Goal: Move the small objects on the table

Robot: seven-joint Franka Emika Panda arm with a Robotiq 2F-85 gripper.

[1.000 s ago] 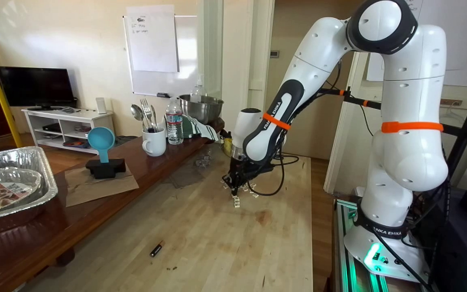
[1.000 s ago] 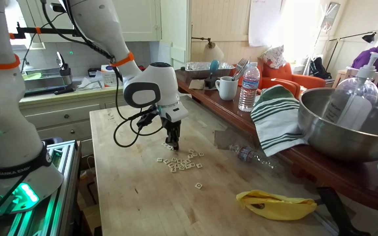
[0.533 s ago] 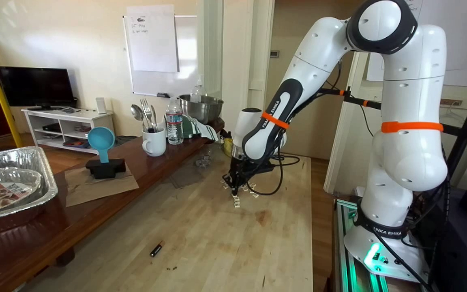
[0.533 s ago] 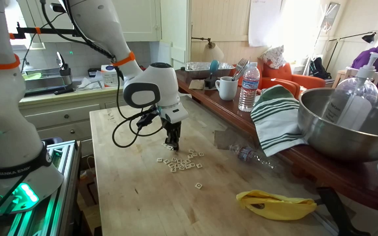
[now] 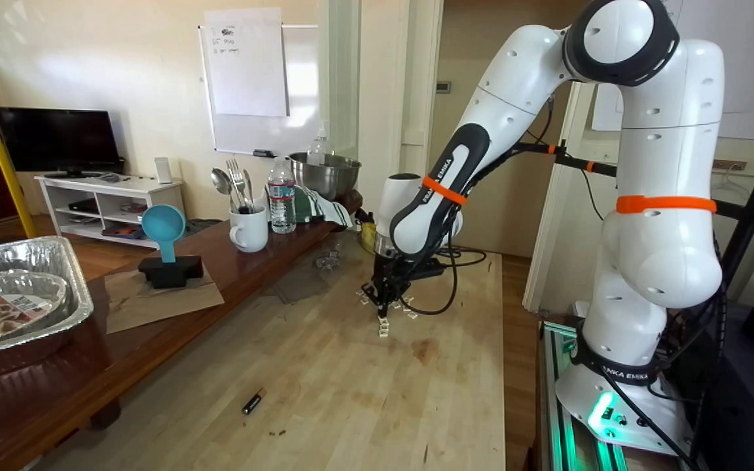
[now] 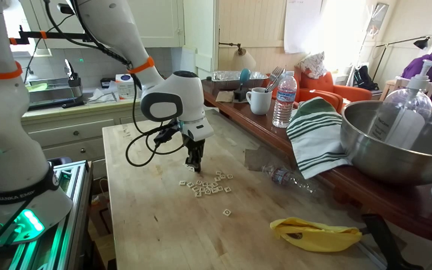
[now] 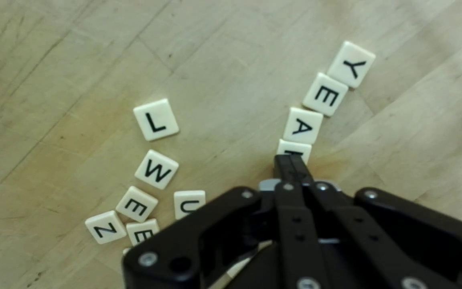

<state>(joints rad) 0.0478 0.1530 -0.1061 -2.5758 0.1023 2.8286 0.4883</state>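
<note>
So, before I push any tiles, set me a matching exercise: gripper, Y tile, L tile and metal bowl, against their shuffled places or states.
1. gripper
2. Y tile
3. L tile
4. metal bowl

A. directly above the W tile in the wrist view
B. holding a pump bottle
C. at the end of a tile row, away from the gripper
D. shut, overlapping a partly hidden tile in the wrist view

Pairs: 1-D, 2-C, 3-A, 4-B.

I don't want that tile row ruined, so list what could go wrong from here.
The shut end effector might skew the row: in the wrist view it overlaps the tile beside the A tile. Swinging sideways, it could scatter the loose W tile. The cable loop hanging beside it might snag tiles.
</note>
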